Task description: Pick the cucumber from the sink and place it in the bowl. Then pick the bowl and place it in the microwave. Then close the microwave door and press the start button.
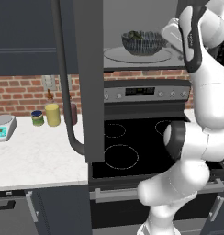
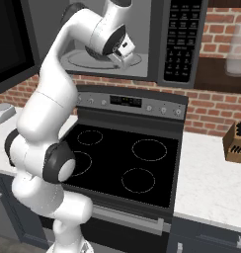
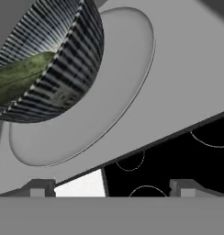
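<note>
the bowl (image 1: 143,42) sits on the round glass turntable (image 1: 137,55) inside the microwave (image 1: 146,34), the cucumber (image 3: 19,75) lying in it. the claw (image 3: 111,188) is released, fingers spread, empty, just beside the bowl near the cavity's front edge.

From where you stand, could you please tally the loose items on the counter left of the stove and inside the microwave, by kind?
Scale: 1
Jars or cups: 3, one partly behind the door handle
Bowl: 1
Cucumber: 1, in the bowl
Total: 6
</note>
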